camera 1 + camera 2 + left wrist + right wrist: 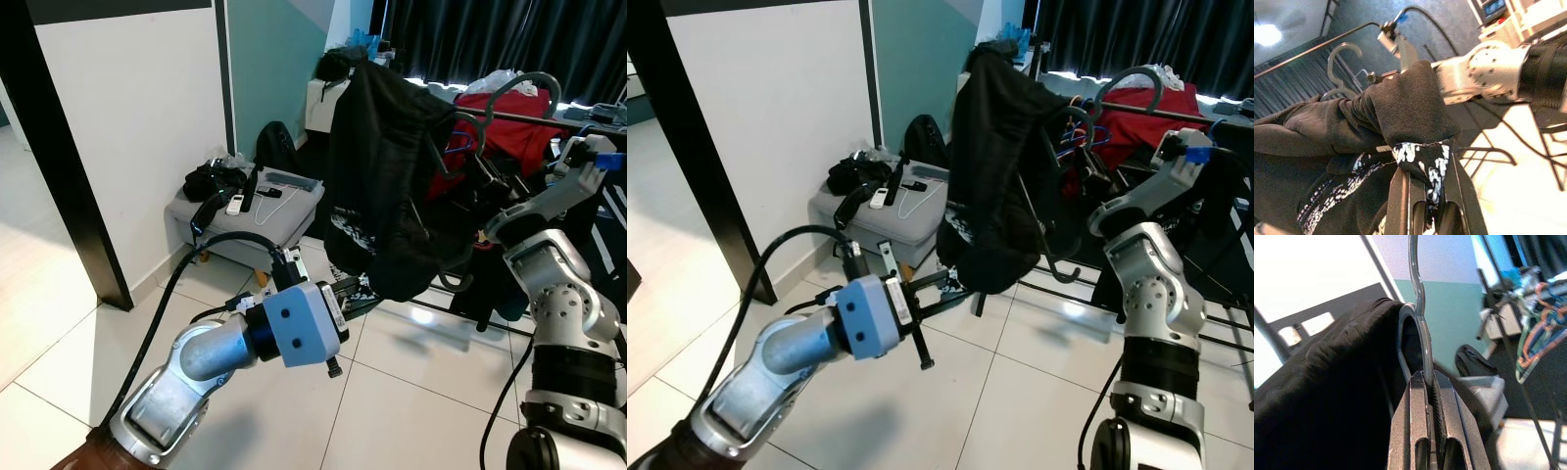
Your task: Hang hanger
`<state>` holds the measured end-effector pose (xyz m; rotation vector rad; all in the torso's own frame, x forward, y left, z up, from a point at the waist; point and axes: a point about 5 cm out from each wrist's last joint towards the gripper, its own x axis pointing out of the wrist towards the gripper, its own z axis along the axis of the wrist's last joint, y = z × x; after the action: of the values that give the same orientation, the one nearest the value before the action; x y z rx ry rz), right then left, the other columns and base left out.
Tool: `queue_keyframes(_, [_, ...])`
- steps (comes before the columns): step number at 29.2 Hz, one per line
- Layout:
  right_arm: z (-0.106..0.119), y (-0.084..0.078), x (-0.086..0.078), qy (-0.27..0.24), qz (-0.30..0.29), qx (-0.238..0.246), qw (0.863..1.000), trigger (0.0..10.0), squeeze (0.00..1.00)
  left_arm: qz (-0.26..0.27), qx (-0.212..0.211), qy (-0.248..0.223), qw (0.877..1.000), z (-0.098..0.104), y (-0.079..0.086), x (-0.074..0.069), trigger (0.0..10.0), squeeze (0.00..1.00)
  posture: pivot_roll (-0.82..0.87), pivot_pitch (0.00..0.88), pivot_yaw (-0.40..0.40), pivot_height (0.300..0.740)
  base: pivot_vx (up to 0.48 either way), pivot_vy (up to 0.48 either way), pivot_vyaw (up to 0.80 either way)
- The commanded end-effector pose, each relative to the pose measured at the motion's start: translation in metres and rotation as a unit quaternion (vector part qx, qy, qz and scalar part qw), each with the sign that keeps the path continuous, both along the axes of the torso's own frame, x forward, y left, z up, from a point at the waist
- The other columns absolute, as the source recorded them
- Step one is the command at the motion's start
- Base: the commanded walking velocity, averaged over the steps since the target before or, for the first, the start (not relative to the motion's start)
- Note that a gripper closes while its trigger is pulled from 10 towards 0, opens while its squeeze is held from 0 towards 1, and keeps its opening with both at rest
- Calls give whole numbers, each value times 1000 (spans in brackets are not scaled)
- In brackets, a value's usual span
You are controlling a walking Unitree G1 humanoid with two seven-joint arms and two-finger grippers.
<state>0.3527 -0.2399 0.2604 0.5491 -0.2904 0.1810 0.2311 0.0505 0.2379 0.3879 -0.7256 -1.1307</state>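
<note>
The left arm (196,367) rises from the lower left of the head view, elbow bent, its blue-fronted wrist (299,323) at lower centre. The left gripper (1426,205) has its two fingers pinched together on dark patterned fabric. The right arm (563,323) stands along the right edge, forearm reaching up toward centre right. The right gripper (1431,396) is clamped tight on a thin grey wire.

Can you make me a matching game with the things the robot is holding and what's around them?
Things:
1. left tool
2. right tool
3. grey hanger
4. white remote

Where or how:
A. lying on the grey ottoman
B. shut on the hem of the black garment
C. carrying the black garment
D. shut on the hanger's wire

Pairs: 1-B, 2-D, 3-C, 4-A
</note>
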Motion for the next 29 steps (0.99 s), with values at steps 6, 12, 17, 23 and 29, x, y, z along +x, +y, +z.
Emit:
queue_keyframes(6, [9, 11, 3, -27, 7, 16, 1000, 10000, 0, -55, 70, 18, 996, -21, -24, -17, 10000, 0, -10, 0, -65, 740, 0, 0, 0])
queue_keyframes(12, [14, 35, -7, -67, 83, -19, 994, 10000, 0, -14, 88, 49, 995, -33, -29, -6, 10000, 0, -16, 0, -63, 740, 0, 0, 0])
queue_keyframes(17, [21, 38, -14, -100, 105, -16, 989, 10000, 0, -44, 90, 92, 991, -35, -27, -11, 10000, 1000, -18, 0, -61, 740, 0, 0, 0])
queue_keyframes(23, [30, 37, -24, -143, 130, -26, 981, 10000, 0, -96, 130, 128, 979, -36, -12, -22, 10000, 1000, -12, 0, -64, 740, 0, 0, 0])
queue_keyframes(29, [37, 31, -37, -187, 162, -45, 968, 10000, 0, -84, 131, 138, 978, -20, 11, -19, 10000, 1000, -13, 0, -63, 740, 0, 0, 0])
